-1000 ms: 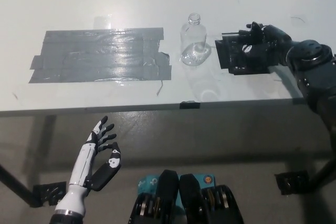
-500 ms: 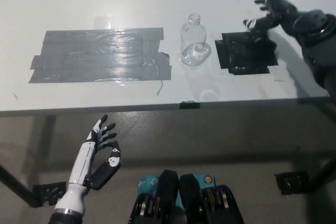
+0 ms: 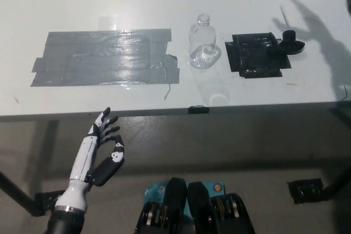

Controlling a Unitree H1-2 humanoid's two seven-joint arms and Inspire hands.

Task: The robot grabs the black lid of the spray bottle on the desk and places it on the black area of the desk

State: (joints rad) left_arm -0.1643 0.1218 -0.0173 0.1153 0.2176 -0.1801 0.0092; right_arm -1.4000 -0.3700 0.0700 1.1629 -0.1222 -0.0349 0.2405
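Left hand (image 3: 101, 154) open below desk, bottle (image 3: 203, 42) uncapped, black lid (image 3: 289, 42) on black patch (image 3: 256, 56)

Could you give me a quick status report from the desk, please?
Left hand open, resting below desk edge. Right hand out of view. Black lid lying at right edge of black area, beside open bottle. Nothing in the way.

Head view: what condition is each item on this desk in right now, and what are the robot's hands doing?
Spray bottle: upright, neck open, lid off.
Black lid: lying at the right edge of the black area, partly over it.
Grey tape patch: flat on the desk, nothing on it.
Left hand: open, resting below the desk edge.
Right hand: out of view; only its shadow shows.
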